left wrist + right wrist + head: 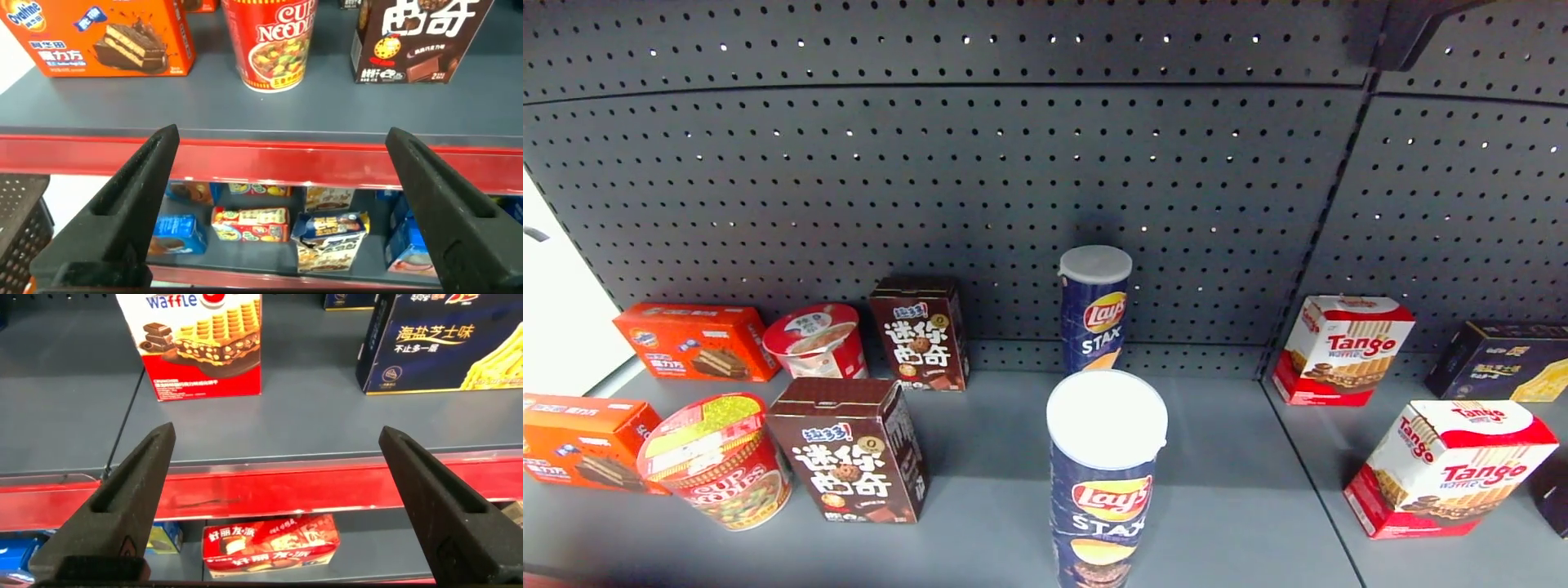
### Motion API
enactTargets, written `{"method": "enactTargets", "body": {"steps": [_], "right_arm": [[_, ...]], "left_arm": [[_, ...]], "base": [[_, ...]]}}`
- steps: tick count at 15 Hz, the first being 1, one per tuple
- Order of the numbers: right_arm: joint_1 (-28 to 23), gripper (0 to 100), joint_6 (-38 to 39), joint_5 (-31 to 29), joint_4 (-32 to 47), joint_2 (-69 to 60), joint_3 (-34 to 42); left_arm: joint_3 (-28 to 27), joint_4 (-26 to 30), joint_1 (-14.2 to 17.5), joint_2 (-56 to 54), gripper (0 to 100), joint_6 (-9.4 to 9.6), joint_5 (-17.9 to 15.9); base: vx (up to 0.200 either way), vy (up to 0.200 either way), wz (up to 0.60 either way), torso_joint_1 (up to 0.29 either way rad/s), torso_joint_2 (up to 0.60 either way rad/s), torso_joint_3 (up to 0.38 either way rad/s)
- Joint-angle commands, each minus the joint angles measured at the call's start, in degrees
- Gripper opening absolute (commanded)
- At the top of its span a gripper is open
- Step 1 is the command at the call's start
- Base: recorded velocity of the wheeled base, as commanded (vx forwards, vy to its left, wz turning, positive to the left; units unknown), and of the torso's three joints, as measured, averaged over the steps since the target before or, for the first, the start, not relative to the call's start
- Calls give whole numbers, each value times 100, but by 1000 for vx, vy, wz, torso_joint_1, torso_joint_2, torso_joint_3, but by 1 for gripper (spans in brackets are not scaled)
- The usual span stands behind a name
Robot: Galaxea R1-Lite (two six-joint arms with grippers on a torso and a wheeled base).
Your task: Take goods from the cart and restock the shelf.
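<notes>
The grey shelf [1225, 490] holds goods in rows: two blue chip cans [1104, 482], two brown biscuit boxes [854, 447], two noodle cups [719, 459], orange cake boxes [580, 441] and red-and-white waffle boxes [1450, 467]. My left gripper [282, 212] is open and empty in front of the shelf's red front edge [270, 157], below the orange cake box [102, 37], noodle cup [270, 41] and brown box [417, 41]. My right gripper [282, 502] is open and empty before the same edge, facing a waffle box [200, 343] and a dark blue box [441, 343].
A pegboard back wall [980, 188] rises behind the goods. Bare shelf lies between the front chip can and the waffle boxes. A lower shelf holds small boxes [249, 227] and a red box [270, 543]. A black basket edge [20, 220] shows in the left wrist view.
</notes>
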Motion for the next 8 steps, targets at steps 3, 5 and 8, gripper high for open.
{"method": "enactTargets", "body": {"steps": [3, 5, 8], "right_arm": [[2, 100, 0, 1, 0, 8, 1], [2, 100, 0, 1, 0, 8, 1], [2, 100, 0, 1, 0, 8, 1]], "left_arm": [[0, 0, 8, 9, 100, 18, -10], [0, 0, -1, 9, 100, 18, -10], [0, 0, 8, 9, 100, 26, -2]], "base": [[0, 0, 0, 0, 0, 0], [0, 0, 0, 0, 0, 0], [0, 67, 0, 1, -2, -1]]}}
